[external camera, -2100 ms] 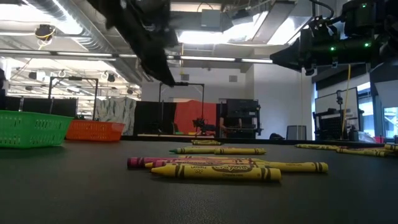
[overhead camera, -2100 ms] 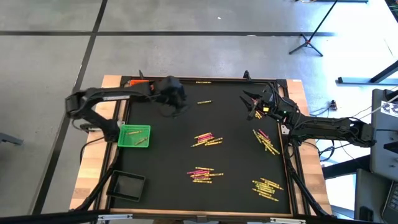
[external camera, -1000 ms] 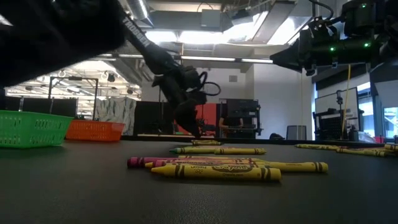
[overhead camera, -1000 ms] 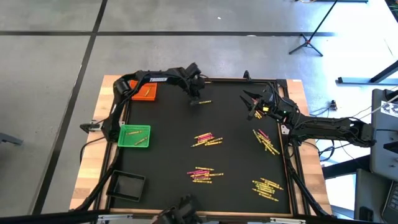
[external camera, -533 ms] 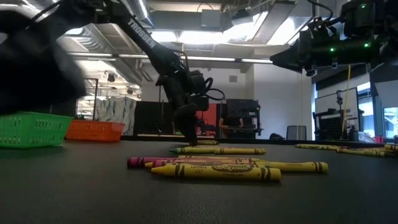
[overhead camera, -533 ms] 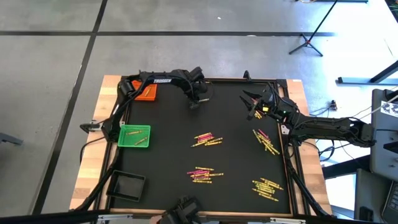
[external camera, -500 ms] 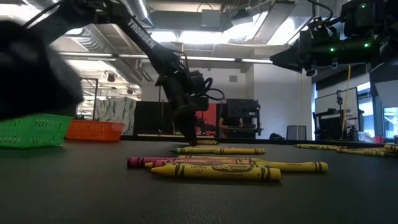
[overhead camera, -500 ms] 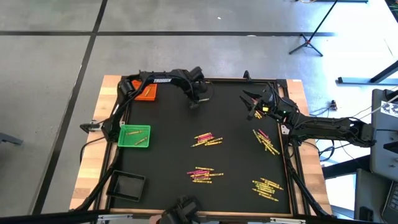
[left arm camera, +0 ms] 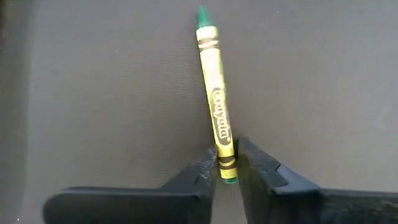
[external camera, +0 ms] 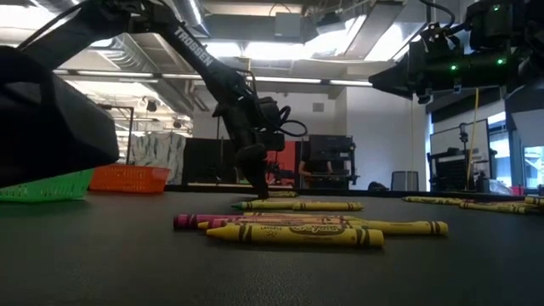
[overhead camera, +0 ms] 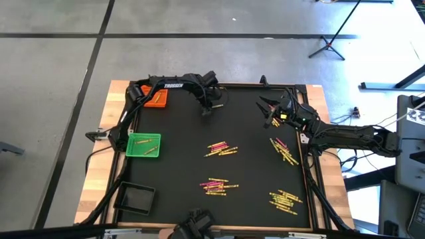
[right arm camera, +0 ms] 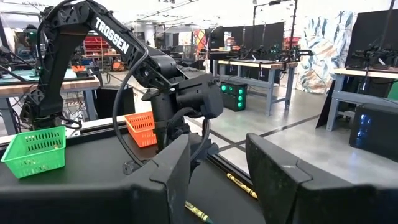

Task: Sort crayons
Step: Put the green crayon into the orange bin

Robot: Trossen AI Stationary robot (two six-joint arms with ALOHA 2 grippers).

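A yellow-green crayon with a green tip lies on the black mat at the far middle of the table. My left gripper stands over it, shut on its blunt end. The right gripper hovers open above the far right of the mat, nothing between its fingers. Other crayons, yellow and pink, lie in loose heaps at the mat's middle, near middle, right and near right. My left gripper pinches the crayon between its two fingers just short of the blunt end. The fingers come from above, pointing steeply down, one on either side of the stick. The crayon lies flat on the mat, its green tip pointing away from the fingers.
An orange tray sits at the far left corner, a green tray holding some crayons at the left, a black tray at the near left. A dark blurred shape fills the low view's left foreground. A raised rim borders the mat.
My left gripper has come down a little and tipped steeper over the lone far crayon, which now shows partly hidden under it from above. The dark shape near the low camera has shifted across the left foreground. The right arm has kept still.
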